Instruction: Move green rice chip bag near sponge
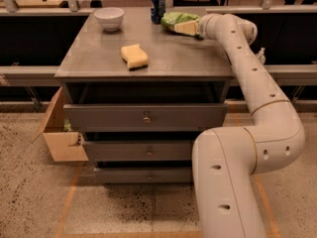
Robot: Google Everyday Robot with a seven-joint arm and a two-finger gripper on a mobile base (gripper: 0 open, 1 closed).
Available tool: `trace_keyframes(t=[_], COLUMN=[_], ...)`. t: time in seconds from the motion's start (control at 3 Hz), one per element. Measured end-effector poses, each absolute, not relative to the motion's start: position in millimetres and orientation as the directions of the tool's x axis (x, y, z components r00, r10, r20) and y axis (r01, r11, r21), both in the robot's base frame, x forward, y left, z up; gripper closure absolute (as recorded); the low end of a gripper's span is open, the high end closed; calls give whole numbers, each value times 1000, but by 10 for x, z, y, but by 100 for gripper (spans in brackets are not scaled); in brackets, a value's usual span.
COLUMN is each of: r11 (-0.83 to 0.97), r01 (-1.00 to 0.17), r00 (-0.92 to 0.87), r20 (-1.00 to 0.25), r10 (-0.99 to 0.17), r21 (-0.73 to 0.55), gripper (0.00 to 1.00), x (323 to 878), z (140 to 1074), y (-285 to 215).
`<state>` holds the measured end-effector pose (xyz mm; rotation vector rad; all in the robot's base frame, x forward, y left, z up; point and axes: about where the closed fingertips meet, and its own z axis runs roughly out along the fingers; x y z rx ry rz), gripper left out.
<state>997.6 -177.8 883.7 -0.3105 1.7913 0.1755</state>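
Note:
The green rice chip bag (174, 19) lies at the back right of the cabinet top (99, 58), next to a blue drink can. My gripper (190, 29) is at the bag's right end and is open, its fingers mostly hidden by the bag and the wrist. The sponge (134, 56), a pale-yellow block, lies near the middle of the top, to the front left of the bag and well apart from it.
A white bowl (109, 18) stands at the back left and the blue can (157, 6) at the back middle, close to the bag. A cardboard box (59, 135) sits on the floor left of the drawers. A rail runs behind the cabinet.

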Motion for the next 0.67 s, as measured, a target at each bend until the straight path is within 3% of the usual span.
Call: trace_keyframes(t=[0.67], r11=[959], r01=[-278], r00=[-213], r20=[-970], r10=[-118], r21=[-56], gripper=[0], x=[10091], z=[8640], y=[-1740])
